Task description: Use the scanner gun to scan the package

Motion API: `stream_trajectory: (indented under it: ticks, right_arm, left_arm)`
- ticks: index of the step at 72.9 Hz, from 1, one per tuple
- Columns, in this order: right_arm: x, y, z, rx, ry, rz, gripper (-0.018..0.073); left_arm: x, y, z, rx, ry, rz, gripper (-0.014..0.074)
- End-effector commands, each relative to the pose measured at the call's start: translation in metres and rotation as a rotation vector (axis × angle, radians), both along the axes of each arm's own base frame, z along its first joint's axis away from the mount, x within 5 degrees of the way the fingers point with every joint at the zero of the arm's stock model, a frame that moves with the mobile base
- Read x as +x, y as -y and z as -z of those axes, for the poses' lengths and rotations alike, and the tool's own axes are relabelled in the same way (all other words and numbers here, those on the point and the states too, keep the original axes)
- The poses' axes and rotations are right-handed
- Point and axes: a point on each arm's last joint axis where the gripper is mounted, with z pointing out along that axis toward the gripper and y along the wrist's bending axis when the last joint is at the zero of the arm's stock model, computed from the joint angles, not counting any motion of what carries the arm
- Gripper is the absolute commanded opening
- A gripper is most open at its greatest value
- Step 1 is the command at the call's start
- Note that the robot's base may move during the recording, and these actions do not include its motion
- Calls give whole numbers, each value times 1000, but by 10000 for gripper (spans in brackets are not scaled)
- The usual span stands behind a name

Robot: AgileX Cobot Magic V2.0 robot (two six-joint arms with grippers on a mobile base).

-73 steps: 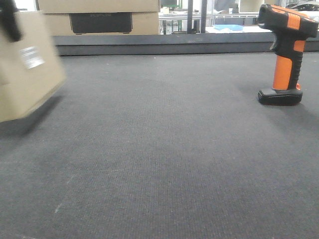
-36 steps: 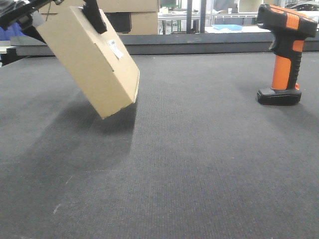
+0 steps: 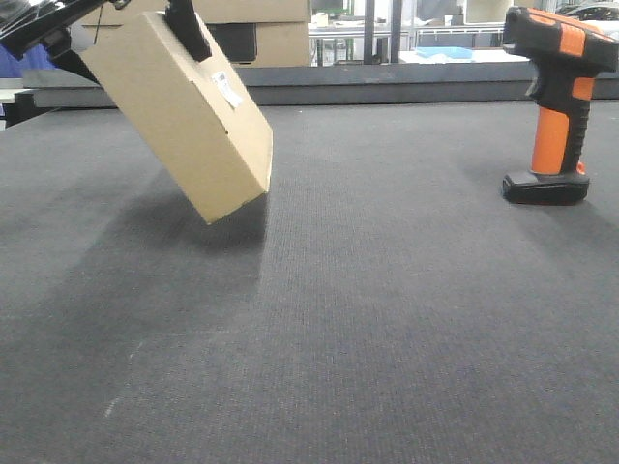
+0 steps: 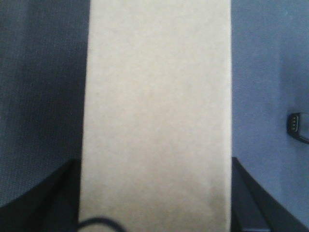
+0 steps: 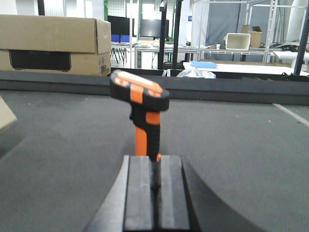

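Two things matter now: the scanner gun (image 5: 142, 116) stands straight ahead of my right gripper (image 5: 154, 169), handle upright, and that arm is the near one. Its fingers are pressed together, so I think they must spread first. My left gripper (image 3: 131, 43) pinches the package (image 3: 189, 126), held up tilted over the mat (image 3: 387, 309), far to the left.
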Motion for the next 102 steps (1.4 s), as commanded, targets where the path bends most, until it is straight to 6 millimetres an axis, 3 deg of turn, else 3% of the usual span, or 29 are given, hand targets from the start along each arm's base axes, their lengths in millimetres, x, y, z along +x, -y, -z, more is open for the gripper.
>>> stream_trajectory:
  ticks: [1,16,26,39,50,62,78,89,102]
  right_arm:
    - [-1,0,-18,-2,8,-2,-168]
    - [23,1,-46,3,-88,-2,-168]
    - [54,4,-47,10,-157,8,-168]
    - [92,9,-45,11,-87,43,-168]
    - [117,12,-32,11,-109,58,-168]
    - [144,15,-11,199,-126,71,-168]
    - [176,8,15,190,-160,41,-160]
    - [202,-5,21,199,-171,3,-160]
    - [230,-5,27,312,-177,100,-160]
  left_arm:
    - [-1,3,-7,-19,27,2,-111]
    - [-2,3,-6,-17,17,5,-111]
    - [-2,3,-6,-16,13,6,-111]
    - [-2,3,-6,-15,9,6,-111]
    - [-2,3,-6,-15,9,6,-111]
    - [-2,3,-6,-15,9,6,-111]
    - [-2,3,-6,-15,9,6,-111]
    - [-3,3,-5,-14,7,7,-111]
    - [-3,3,-5,-12,-2,9,-111]
